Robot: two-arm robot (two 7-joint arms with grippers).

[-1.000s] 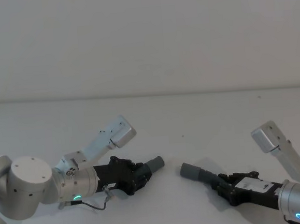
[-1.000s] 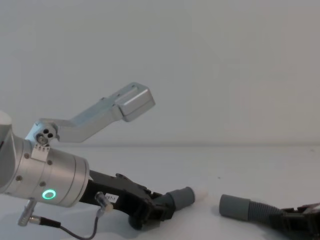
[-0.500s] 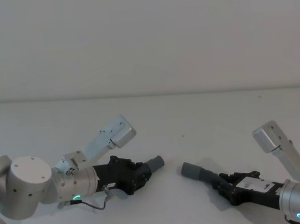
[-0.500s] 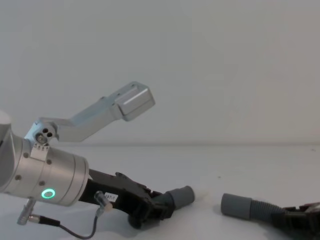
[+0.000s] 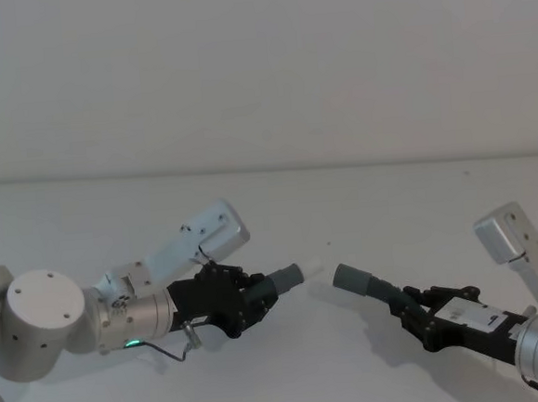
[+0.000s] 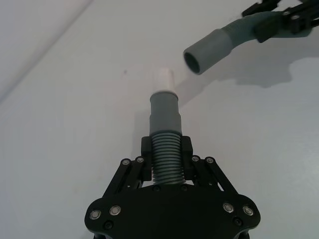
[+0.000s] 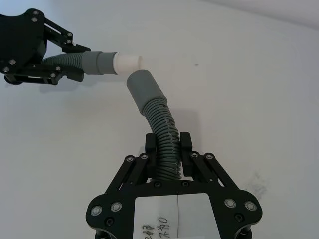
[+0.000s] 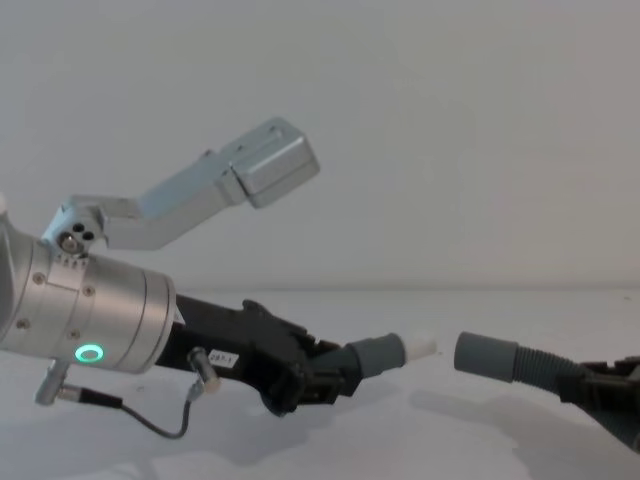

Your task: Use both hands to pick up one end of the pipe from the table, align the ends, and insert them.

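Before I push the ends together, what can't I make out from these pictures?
- Hose rear portions: hidden inside each pincer, both wrist views.
- Right pincer: cut off by the chest view's right edge.
- Whether the white tip lines up with the open cuff in depth: unclear in the chest view.
- Cuff's inside: dark in the left wrist view.

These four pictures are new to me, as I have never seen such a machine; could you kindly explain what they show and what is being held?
This is a robot with two arms, each ending in a black pincer. One picture looks down from its head, one looks forward from its chest, and the other two come from cameras on its wrists.

The left pincer is shut on a grey ribbed hose piece whose smooth cuff carries a narrower white tip. The right pincer is shut on a second hose piece ending in an open grey cuff.

Both pieces are held above the white table, their ends close together and facing each other but not yet joined. A thin black cable hangs under the left arm.
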